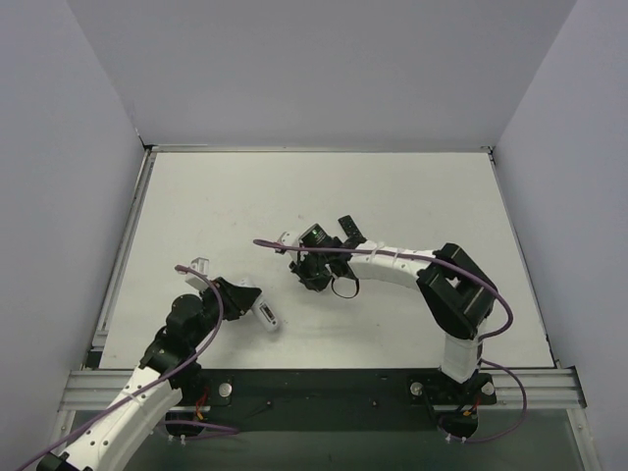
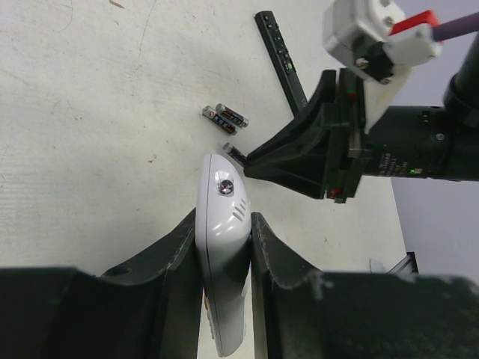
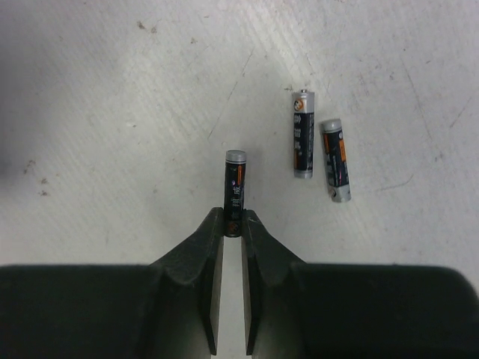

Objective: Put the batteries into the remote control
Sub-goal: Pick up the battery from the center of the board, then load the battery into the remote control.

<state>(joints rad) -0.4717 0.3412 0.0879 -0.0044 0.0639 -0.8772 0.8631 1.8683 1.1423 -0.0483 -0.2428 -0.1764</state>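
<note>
dark battery (image 3: pixel 236 179) tight between tips of right gripper (image 3: pixel 233 221), white remote control (image 2: pixel 222 187) snug inside left gripper (image 2: pixel 223 224)

Mid-worktop, from the right wrist: the lower end of the held battery (image 3: pixel 236 187) shows between the tips of the right gripper (image 3: pixel 233 223), with bare table below it. From the left wrist, that cell is a mere sliver, and the black remote (image 2: pixel 278 48) loses its near end behind the same gripper. The fingers (image 2: pixel 176 258) of the left gripper (image 2: pixel 223 215) mask both flanks of the white remote (image 2: pixel 221 187). The two loose batteries (image 3: pixel 302 134) are too small for us to find from above, probably hidden under the right wrist.
</note>
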